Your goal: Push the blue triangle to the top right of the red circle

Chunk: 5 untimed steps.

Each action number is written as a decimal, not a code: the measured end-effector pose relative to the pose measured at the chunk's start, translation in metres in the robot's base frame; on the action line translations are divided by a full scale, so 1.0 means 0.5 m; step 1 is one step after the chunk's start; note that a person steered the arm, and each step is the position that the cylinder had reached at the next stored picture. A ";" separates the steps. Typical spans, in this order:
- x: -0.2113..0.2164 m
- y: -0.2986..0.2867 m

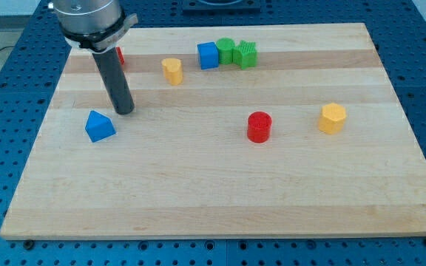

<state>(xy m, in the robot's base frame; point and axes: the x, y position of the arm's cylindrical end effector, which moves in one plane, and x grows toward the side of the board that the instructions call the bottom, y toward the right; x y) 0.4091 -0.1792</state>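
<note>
The blue triangle (99, 125) lies on the wooden board at the view's left. The red circle (259, 126) stands right of the board's middle, far to the right of the triangle. My tip (125, 111) rests on the board just above and to the right of the blue triangle, very near it; I cannot tell if they touch.
A yellow block (172, 70), a blue cube (208, 55) and two green blocks (225, 50) (247, 55) sit near the view's top. A yellow hexagon (333, 117) lies right of the red circle. A red block (120, 55) shows partly behind the rod. The board (213, 192) ends on all sides.
</note>
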 end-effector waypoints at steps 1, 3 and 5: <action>0.004 -0.121; 0.122 -0.086; -0.011 0.144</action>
<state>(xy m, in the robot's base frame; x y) 0.4037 -0.1070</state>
